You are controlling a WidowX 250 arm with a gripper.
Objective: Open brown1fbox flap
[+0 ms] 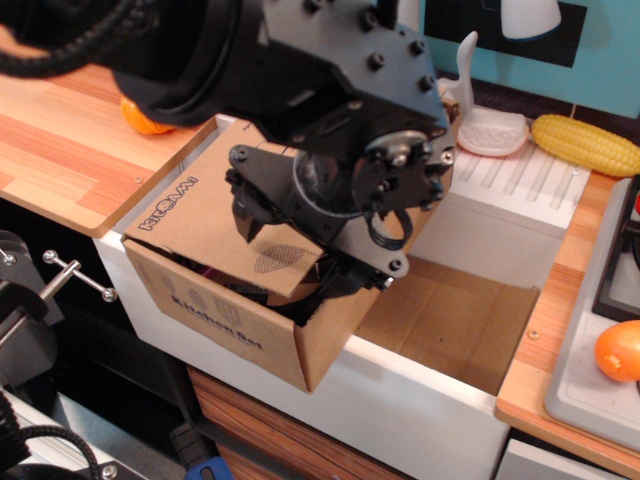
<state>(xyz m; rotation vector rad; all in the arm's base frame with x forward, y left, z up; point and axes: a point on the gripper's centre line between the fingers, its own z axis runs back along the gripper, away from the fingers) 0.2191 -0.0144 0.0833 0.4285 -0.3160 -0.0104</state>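
The brown1fbox [225, 312] sits in the left part of the white sink, with dark blue "Kitchen Set" lettering on its front side. Its flap [205, 225], printed with a dotted oval, lies nearly flat over the box top and its free edge points to the right. My black gripper [296, 252] hovers over that free edge. One finger [246, 216] is above the flap and the other [347, 284] is at the box's open right side. The jaws stand apart and hold nothing.
The white sink [420, 405] holds a flat cardboard sheet [455, 325] to the right of the box. An orange fruit [138, 118] is half hidden behind my arm on the wooden counter [60, 150]. Corn [585, 143], a white dish [492, 128] and another orange [618, 350] are on the right.
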